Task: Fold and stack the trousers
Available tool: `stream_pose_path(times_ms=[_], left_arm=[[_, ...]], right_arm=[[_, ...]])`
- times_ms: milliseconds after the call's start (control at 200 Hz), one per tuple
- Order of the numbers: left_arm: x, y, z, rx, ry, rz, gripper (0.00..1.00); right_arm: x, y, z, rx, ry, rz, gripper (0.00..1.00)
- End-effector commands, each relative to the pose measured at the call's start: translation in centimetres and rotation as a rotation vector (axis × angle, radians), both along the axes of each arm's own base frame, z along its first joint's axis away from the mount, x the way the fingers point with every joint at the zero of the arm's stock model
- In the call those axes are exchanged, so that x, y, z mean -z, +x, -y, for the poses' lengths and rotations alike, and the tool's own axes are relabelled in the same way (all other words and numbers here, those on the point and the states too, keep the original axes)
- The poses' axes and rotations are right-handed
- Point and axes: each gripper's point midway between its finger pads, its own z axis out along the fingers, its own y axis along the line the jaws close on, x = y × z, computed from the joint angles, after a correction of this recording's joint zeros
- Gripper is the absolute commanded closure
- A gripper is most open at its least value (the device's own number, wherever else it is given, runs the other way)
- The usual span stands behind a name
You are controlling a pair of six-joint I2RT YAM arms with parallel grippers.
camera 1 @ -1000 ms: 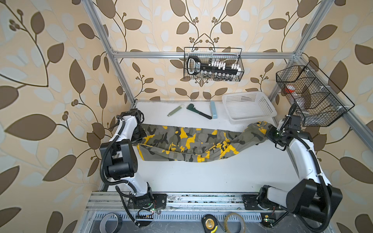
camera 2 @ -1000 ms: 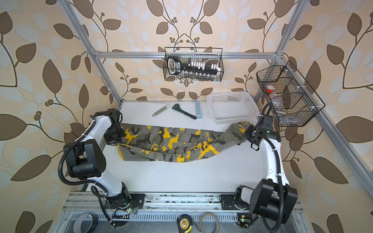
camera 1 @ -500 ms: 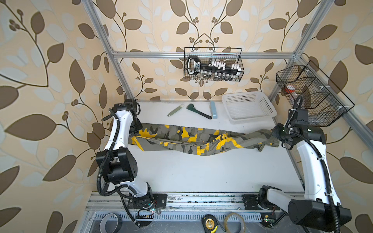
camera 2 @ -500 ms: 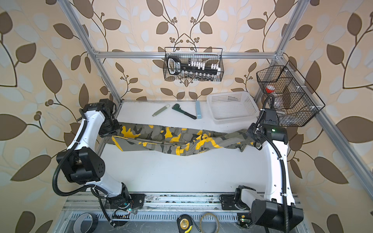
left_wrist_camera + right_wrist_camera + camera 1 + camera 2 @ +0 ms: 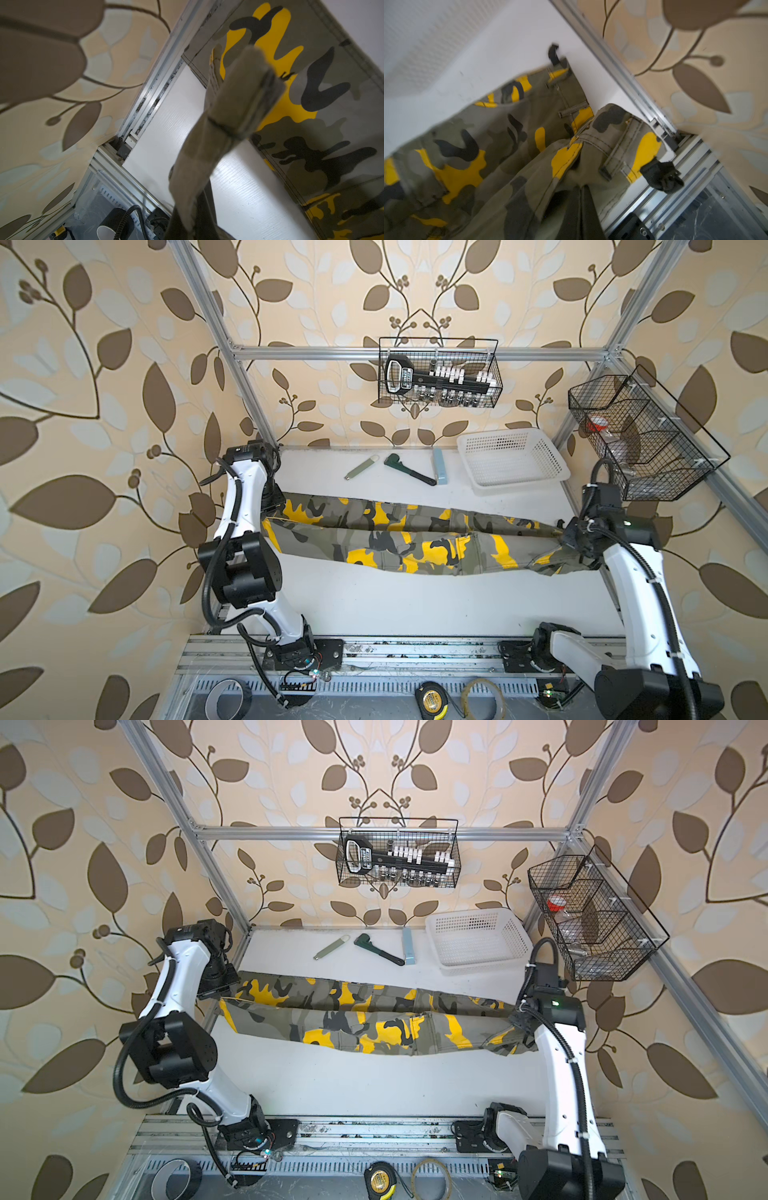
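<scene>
Top views first: in both top views the trousers (image 5: 395, 537) (image 5: 353, 1015) run side to side across the white table (image 5: 415, 605), pretty much edge to edge, just in front of the wrench (image 5: 409, 470) and the white basket (image 5: 513, 460). The left gripper (image 5: 272, 506) is pinched down on the leg-hem end at the left edge. The right gripper (image 5: 570, 536) is clamped on the waist end over at the right edge. The upper edge of the near leg looks pulled straight between them and the near part sags lower. Honestly can't tell if the middle touches the table.

Left wrist view: a bunched strip of the trousers (image 5: 234, 99) sits right in front of the lens and covers most of the jaws. The rest of the leg spreads out flat beside it, close to the frame rail.

Right wrist view: it's the waistband end (image 5: 591, 141), belt loops showing, gathered into a fold that runs into the closed jaws. A black clip (image 5: 661, 176) hangs off the waistband.
</scene>
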Motion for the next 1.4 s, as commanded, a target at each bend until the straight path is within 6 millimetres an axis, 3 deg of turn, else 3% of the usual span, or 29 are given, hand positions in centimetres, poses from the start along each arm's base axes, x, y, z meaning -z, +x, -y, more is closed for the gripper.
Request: stream_pose_path(times_ms=[0, 105, 250, 370, 535, 680, 800, 920, 1035, 1155, 1394], left_arm=[[3.6, 0.9, 0.2, 0.013, -0.039, -0.046, 0.93], [6.4, 1.3, 0.2, 0.023, -0.055, -0.111, 0.92], [8.9, 0.8, -0.1, 0.036, -0.059, -0.193, 0.86], [9.2, 0.7, -0.4, 0.044, -0.039, -0.206, 0.66], [7.1, 1.3, -0.6, 0.038, -0.024, -0.131, 0.44], [3.6, 0.6, 1.1, 0.019, -0.084, -0.025, 0.36], [1.9, -1.5, 2.4, -0.032, -0.114, 0.044, 0.31], [2.0, -4.5, 2.9, -0.121, -0.122, 0.089, 0.22], [3.9, -7.3, 3.3, -0.265, -0.216, 0.123, 0.23], [6.7, -8.2, 5.5, -0.339, -0.363, 0.148, 0.24], [12.3, -7.5, 7.5, -0.391, -0.5, 0.114, 0.25]], right_arm=[[4.0, 0.7, -0.4, 0.019, 0.002, -0.042, 1.0], [6.1, 0.7, -0.6, 0.001, -0.013, -0.091, 1.0], [7.1, -0.5, -0.3, 0.001, -0.046, -0.142, 1.0], [8.1, -1.7, -0.7, 0.002, -0.028, -0.157, 1.0], [8.0, -1.4, -1.6, -0.003, -0.003, -0.146, 1.0], [7.8, -2.1, -1.9, 0.024, 0.025, -0.143, 1.0], [7.3, -3.2, -1.9, 0.099, 0.072, -0.103, 1.0], [7.1, -3.7, -1.8, 0.145, 0.106, -0.067, 1.0], [7.4, -3.9, -1.4, 0.156, 0.094, -0.072, 1.0], [7.5, -3.6, -1.8, 0.141, 0.103, -0.066, 1.0], [8.3, -4.2, -2.5, 0.139, 0.103, -0.071, 1.0]])
